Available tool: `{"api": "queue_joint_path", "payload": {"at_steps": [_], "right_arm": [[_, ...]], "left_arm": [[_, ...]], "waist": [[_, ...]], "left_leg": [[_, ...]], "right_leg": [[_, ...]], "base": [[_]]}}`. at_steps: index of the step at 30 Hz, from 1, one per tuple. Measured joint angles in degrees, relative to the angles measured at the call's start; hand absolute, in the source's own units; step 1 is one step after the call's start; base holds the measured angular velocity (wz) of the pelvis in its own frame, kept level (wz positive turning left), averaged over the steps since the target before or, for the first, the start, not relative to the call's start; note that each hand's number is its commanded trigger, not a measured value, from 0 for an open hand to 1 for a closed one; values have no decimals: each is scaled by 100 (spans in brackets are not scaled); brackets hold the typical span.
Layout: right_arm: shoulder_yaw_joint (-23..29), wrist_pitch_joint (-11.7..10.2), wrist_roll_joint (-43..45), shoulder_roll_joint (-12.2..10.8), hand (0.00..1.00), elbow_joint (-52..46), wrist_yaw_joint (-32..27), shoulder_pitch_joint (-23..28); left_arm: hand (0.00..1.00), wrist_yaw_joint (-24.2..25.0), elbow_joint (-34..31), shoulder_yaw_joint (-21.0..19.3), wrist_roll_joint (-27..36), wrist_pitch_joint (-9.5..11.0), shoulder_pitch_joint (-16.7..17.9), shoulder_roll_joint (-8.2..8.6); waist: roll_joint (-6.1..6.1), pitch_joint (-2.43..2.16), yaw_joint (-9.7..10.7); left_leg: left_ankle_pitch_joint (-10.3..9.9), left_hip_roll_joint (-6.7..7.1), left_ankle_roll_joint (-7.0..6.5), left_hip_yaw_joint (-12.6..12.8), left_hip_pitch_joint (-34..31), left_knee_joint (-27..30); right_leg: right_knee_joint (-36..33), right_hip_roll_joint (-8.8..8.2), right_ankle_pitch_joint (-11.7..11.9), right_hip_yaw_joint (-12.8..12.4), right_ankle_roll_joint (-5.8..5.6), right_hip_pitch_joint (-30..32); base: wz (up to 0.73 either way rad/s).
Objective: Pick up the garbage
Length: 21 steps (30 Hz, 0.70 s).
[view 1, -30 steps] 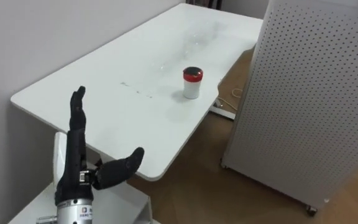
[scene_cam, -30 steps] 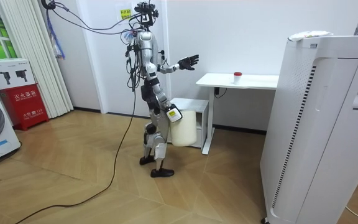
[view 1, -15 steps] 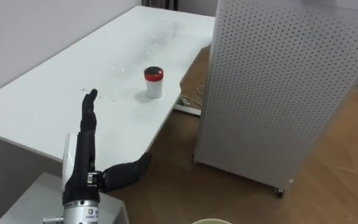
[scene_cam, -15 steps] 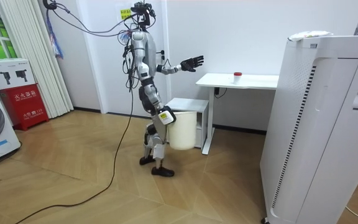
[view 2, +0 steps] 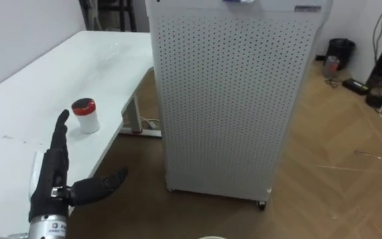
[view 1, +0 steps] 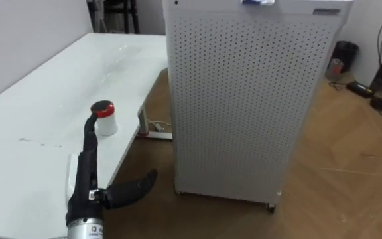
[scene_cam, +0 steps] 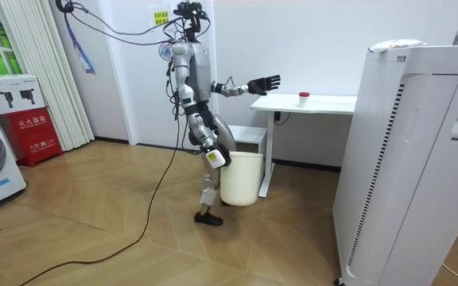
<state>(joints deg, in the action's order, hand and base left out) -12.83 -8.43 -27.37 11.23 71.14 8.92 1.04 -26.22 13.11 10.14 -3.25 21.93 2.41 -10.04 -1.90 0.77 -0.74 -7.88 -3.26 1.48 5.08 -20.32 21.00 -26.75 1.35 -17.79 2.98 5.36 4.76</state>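
On the white table (view 1: 38,113), near its edge, stands one small white jar with a red lid (view 1: 103,118), likely light, stiff and slick (best taken round its body). The left robot hand (view 1: 85,182) reaches toward it, fingers straight, thumb spread, empty; the right robot hand (scene_cam: 215,156) holds one white bin (scene_cam: 243,181).

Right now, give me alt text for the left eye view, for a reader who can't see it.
The robot's left hand, fingers straight, thumb out, points toward a small white jar with a red lid on a white table. A white perforated cabinet stands on the wood floor beside it.
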Motion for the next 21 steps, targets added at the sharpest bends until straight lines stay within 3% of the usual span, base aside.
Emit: {"api": "queue_joint_path", "payload": {"at_steps": [1, 3, 5, 9, 12, 14, 16, 18, 19, 21], "right_arm": [[4, 39, 19, 17, 100, 1, -8, 46], [36, 58, 64, 23, 100, -2, -5, 29], [87, 57, 65, 38, 100, -2, -10, 59], [176, 55, 68, 37, 100, -40, -55, 76], [146, 58, 50, 8, 100, -82, -68, 88], [106, 56, 50, 4, 100, -89, -65, 80], [98, 42, 50, 15, 100, -119, -69, 70], [101, 25, 52, 32, 100, -120, -124, 59], [101, 21, 66, 29, 100, -116, -147, 64], [100, 22, 36, 40, 100, -145, -187, 75]], "left_arm": [[0, 0, 31, -95, -95, 21, 10, 6], [0, -23, 40, -316, -252, 25, 33, -15], [0, -84, 40, -433, -271, 26, 116, -6], [0, -82, 34, -584, -241, 30, 128, -11], [0, -95, 24, -555, -272, 36, 103, -5], [0, -114, 25, -555, -267, 36, 103, -9], [0, -213, 24, -553, -323, 41, 98, -13], [0, -312, 23, -549, -386, 63, 70, -12], [0, -406, 23, -550, -456, 64, 69, -8], [0, -507, 24, -546, -548, 87, 50, -5]], "waist": [[7, -30, -109], [-14, -56, -127], [-51, -66, -153], [-78, -59, -139], [-79, -52, -130], [-74, -52, -139], [-94, -42, -130], [-137, -11, -130], [-124, -6, -141], [-17, 41, -201]], "left_leg": [[388, 30, 7, -108, 15, -319], [771, 130, -91, -126, 105, -338], [923, 233, -244, -147, 171, -194], [414, 465, -437, -49, 157, 289], [75, 596, -511, -50, 98, 589], [-125, 655, -561, -51, 118, 769], [-320, 802, -657, -51, 237, 835], [-485, 924, -747, -28, 349, 873], [-572, 973, -792, -37, 448, 874], [-672, 964, -849, -120, 605, 836]], "right_leg": [[-53, 1, -106, -139, -78, -27], [-96, -97, -239, -117, -243, -65], [-20, -263, -328, 110, -388, -191], [325, -583, -451, 248, -602, -540], [372, -800, -524, 531, -722, -694], [142, -911, -556, 691, -779, -731], [-652, -1150, -567, 817, -802, -581], [-1369, -1362, -488, 817, -917, -350], [-1749, -1441, -293, 809, -977, -228], [-2188, -1430, 100, 780, -963, -42]], "base": [[-69], [-48], [-42], [-2], [12], [14], [22], [15], [5], [0]]}}
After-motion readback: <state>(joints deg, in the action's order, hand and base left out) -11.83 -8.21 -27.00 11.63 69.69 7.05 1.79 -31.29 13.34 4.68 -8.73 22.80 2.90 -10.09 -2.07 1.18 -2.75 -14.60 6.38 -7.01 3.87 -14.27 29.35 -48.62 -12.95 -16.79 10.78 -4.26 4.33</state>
